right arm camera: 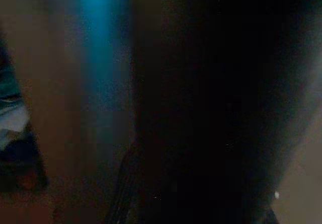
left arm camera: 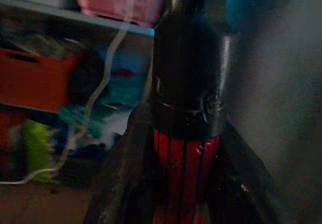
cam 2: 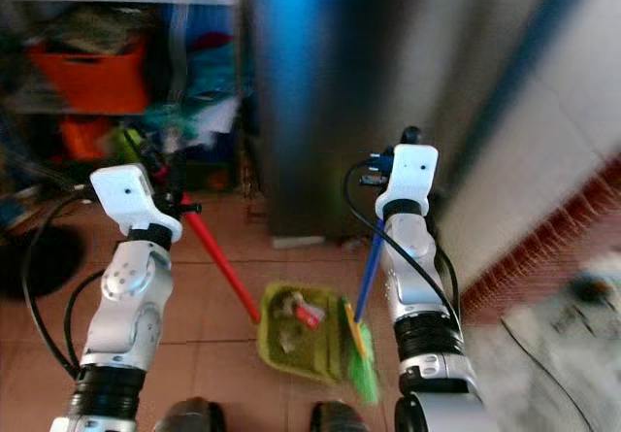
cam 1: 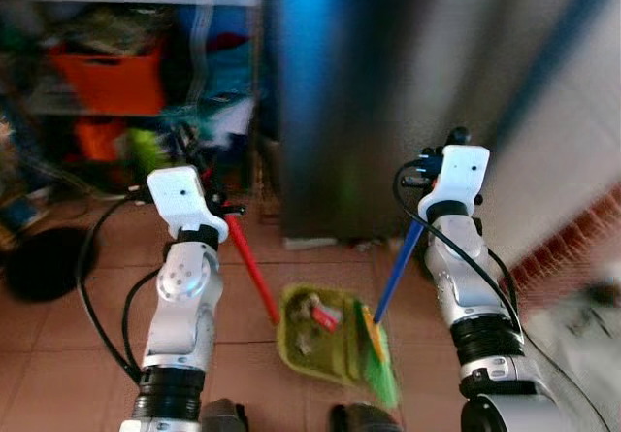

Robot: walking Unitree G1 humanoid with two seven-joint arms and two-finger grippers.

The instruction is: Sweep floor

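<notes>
Left eye view: green dustpan (cam 1: 312, 333) on the tile floor (cam 1: 58, 335) holds debris; green broom head (cam 1: 380, 359) rests at its edge. Collection step appears underway.

Left wrist view: left gripper (left arm camera: 186, 173) clamped on the red handle (left arm camera: 185, 178).

Right wrist view: dark; right gripper's grip cannot be told.

Next: judged, sweep remaining debris inward.

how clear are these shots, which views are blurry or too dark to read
Left eye and right eye views: motion-blurred, worst on the shelves and right edge; the green dustpan and both arms stay readable. Left wrist view: dim, soft, but the red and black handle between the left gripper fingers is legible. Right wrist view: nearly black, just a blue streak.
</notes>
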